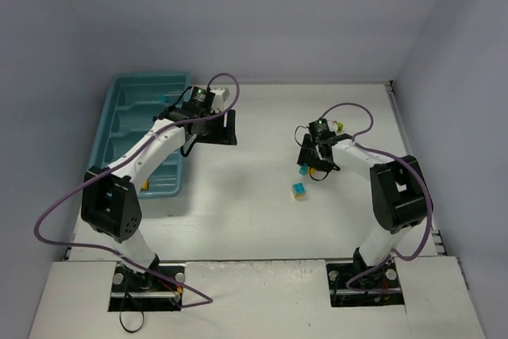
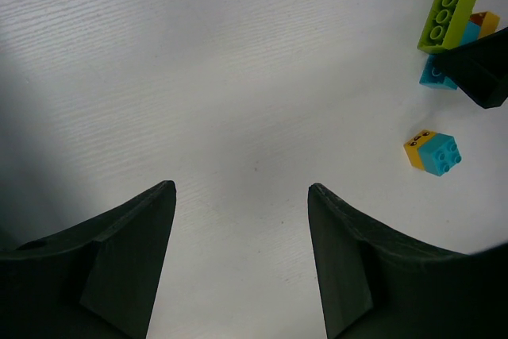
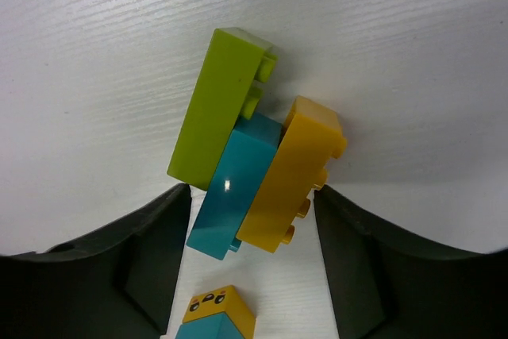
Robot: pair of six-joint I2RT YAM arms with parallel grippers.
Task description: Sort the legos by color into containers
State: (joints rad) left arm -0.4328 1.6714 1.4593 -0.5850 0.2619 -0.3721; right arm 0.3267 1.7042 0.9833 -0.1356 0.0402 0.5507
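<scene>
My right gripper (image 3: pixel 252 190) is open, its fingers on either side of the lower end of a joined cluster of bricks on the table: lime green (image 3: pixel 216 109), cyan (image 3: pixel 234 192) and orange (image 3: pixel 292 172). I cannot tell whether the fingers touch it. A small yellow-and-cyan brick pair (image 3: pixel 216 315) lies just in front, and also shows in the top view (image 1: pixel 298 190). My left gripper (image 2: pixel 241 188) is open and empty over bare table, right of the teal tray (image 1: pixel 127 93). Its camera sees the cluster (image 2: pixel 448 15) and the pair (image 2: pixel 434 152) far off.
The tray stands at the far left with small cyan (image 1: pixel 164 98) and yellow (image 1: pixel 145 186) pieces in it. Grey walls enclose the white table on three sides. Purple cables loop above both arms.
</scene>
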